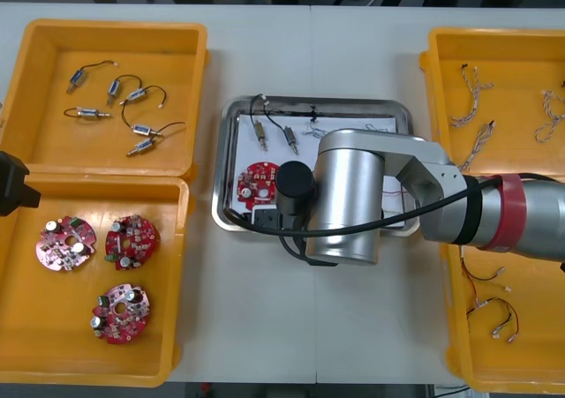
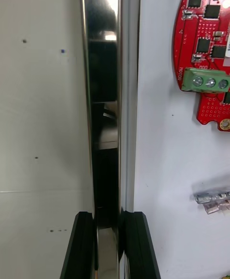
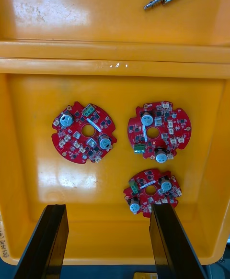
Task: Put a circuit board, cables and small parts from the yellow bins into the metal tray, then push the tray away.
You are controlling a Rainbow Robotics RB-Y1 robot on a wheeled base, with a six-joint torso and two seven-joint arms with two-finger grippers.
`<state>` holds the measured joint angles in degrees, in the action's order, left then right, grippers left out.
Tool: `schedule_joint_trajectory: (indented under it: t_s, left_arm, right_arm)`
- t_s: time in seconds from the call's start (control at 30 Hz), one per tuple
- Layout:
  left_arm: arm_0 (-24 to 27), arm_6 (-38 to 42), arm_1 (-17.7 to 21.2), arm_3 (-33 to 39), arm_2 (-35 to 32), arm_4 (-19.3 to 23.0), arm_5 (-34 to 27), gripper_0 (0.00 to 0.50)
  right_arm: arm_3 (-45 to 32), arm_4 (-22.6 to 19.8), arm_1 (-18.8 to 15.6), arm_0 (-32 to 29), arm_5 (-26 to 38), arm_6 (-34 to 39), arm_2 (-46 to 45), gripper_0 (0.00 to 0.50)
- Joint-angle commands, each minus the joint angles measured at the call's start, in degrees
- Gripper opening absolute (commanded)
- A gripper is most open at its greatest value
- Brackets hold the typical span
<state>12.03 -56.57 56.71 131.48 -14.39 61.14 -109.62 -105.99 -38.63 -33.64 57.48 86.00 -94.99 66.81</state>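
1. Now my right gripper is clamped on the tray: its fingers stand one on each side of the shiny rim, apart by just the rim's thickness.
2. On the inner side of that rim is the tray's white floor, with a red board close to the rim and a small metal part nearer my fingers. On the outer side is the bare table.
3. Seen from the front, my right arm reaches across and covers the near edge of the tray, which sits mid-table between the bins.
4. Inside it the board lies at the near left, and two small parts with black cables lie toward the far rim.
5. My left gripper hangs wide open, holding nothing, over the near left bin.
6. That bin has three boards lying apart from one another.
7. Beyond it, the far left bin holds more small parts on black cables.
8. Across the table, the far right bin holds blue and white cables, and the near right bin holds red and black cables.
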Motion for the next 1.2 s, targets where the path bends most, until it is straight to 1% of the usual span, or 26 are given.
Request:
schedule_joint_trajectory:
  t_s: [0.03,0.1,0.27,0.53,0.67,0.83,1.2]
  left_arm:
    - [-0.87,-1.97,-0.73,1.59,-1.87,-0.5,-0.38,0.5]
    - [-0.87,-1.97,-0.73,1.59,-1.87,-0.5,-0.38,0.5]
    - [-0.87,-1.97,-0.73,1.59,-1.87,-0.5,-0.38,0.5]
    - [-0.87,-1.97,-0.73,1.59,-1.87,-0.5,-0.38,0.5]
    - [-0.87,-1.97,-0.73,1.59,-1.87,-0.5,-0.38,0.5]
    - [-0.87,-1.97,-0.73,1.59,-1.87,-0.5,-0.38,0.5]
    - [-0.87,-1.97,-0.73,1.59,-1.87,-0.5,-0.38,0.5]
  right_arm:
    - [2.28,-0.57,-0.2,4.13,-1.54,-3.62,-1.68,0.0]
    - [3.16,-0.22,-0.11,4.49,-2.15,-4.06,-1.68,0.0]
    - [4.47,3.12,-0.2,4.66,-4.35,-4.76,-1.68,0.0]
    - [7.55,3.73,-0.2,4.66,-7.16,-6.08,-3.53,0.0]
    - [8.43,4.79,-0.2,5.36,-7.69,-6.87,-3.88,0.0]
    - [8.87,5.93,-0.29,6.07,-8.04,-7.75,-4.14,0.0]
    - [9.48,8.39,-0.99,6.07,-11.82,-8.81,-4.23,0.0]
